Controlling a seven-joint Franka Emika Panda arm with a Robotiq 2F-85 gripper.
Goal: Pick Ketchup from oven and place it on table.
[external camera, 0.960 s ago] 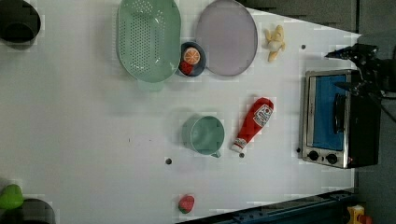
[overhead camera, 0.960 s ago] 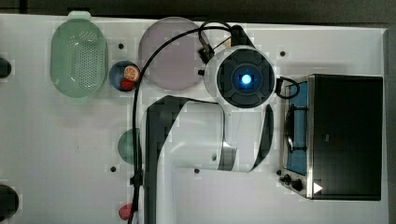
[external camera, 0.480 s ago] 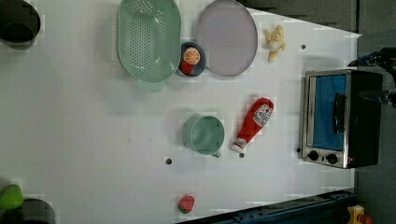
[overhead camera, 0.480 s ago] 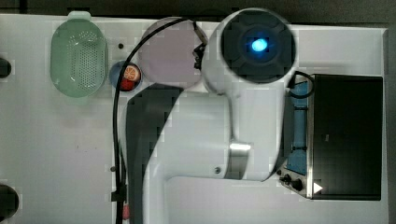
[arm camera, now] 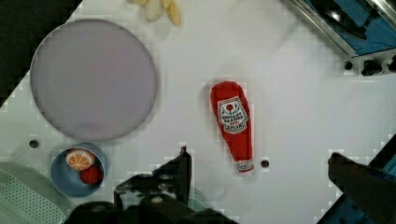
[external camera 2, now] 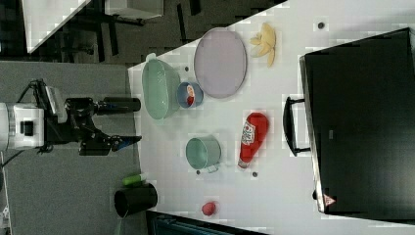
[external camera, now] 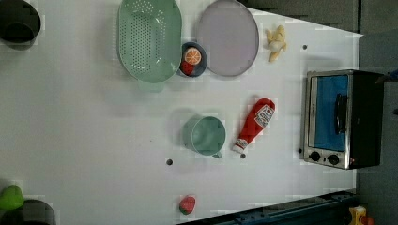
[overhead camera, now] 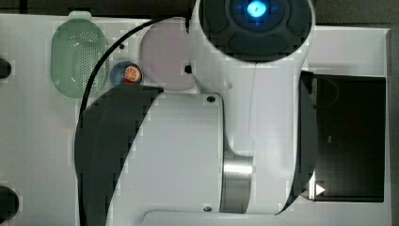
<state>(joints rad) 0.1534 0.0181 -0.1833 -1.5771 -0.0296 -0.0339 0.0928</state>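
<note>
The ketchup [external camera: 255, 123] lies flat on the table [external camera: 84, 117], between the green cup [external camera: 204, 135] and the closed oven [external camera: 341, 119], touching neither. It looks light, smooth and a bit squeezable; the narrower neck near the white cap seems the safest hold. The gripper [external camera 2: 125, 121] hangs wide open and empty, well away. In the top view the arm [overhead camera: 197, 141] hides the bottle

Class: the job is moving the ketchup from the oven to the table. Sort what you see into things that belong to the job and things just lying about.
Belong to the job:
ketchup bottle
toaster oven
table
gripper, open

Lying about:
green colander
lilac plate
small blue bowl
green cup
strawberry
banana
</note>
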